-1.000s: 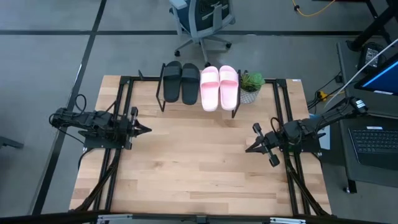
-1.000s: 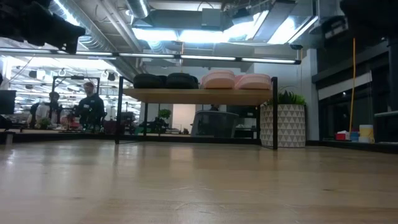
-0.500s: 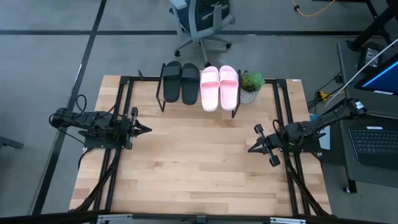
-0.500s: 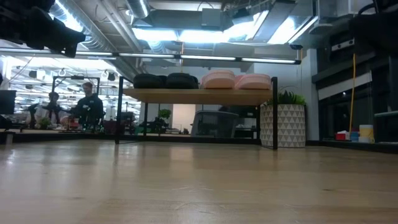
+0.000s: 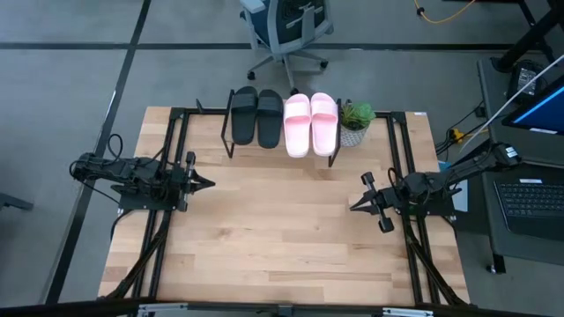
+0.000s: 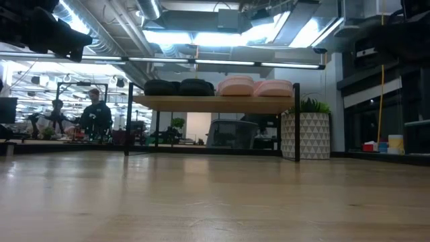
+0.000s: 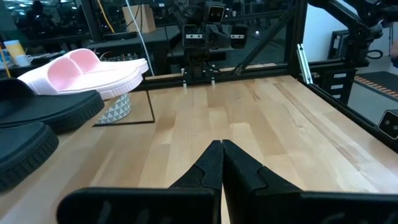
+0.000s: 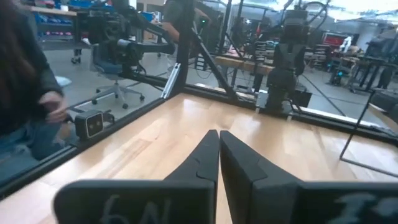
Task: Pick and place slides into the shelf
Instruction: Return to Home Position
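Observation:
Two black slides [image 5: 256, 116] and two pale pink slides [image 5: 311, 123] lie side by side, soles down, on the plank top of the shelf [image 6: 215, 103] at the table's far edge. The low view shows the black pair [image 6: 178, 87] and the pink pair [image 6: 255, 87] on that plank. My left gripper [image 5: 210, 184] hovers near the table's left side, shut and holding nothing, with its fingers meeting in its wrist view [image 7: 222, 146]. My right gripper [image 5: 352, 208] hovers near the right side, also shut [image 8: 217, 134] and holding nothing.
A small plant in a patterned white pot [image 5: 354, 123] stands just right of the shelf. Black frame rails [image 5: 172, 158] run along the table's left and right sides. An office chair [image 5: 286, 31] sits beyond the far edge. A person [image 8: 25, 93] is close to the table.
My right arm has shifted a little by the table's right side, its gripper staying about where it was and shut. The slides and the left arm have kept still.

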Available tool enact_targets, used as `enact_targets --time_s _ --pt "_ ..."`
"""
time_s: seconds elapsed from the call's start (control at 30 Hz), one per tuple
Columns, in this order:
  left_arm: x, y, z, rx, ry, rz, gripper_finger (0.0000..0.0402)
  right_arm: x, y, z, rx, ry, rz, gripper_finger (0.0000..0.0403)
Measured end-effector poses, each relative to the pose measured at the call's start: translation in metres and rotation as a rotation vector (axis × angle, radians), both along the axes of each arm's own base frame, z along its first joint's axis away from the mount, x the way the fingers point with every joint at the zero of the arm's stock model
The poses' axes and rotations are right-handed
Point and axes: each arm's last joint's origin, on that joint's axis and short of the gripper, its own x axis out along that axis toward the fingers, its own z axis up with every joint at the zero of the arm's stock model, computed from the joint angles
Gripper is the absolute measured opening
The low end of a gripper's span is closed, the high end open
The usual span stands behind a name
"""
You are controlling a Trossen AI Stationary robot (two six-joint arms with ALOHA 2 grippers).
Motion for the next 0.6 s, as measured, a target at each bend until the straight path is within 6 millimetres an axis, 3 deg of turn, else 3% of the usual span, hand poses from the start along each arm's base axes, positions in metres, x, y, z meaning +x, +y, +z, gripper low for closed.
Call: enact_targets --time_s 0.6 --pt "0.0000 0.0000 0.0000 0.001 0.000 0.000 0.0000 0.0006 -0.0024 0.0040 0.022 -0.037 -0.019 0.0018"
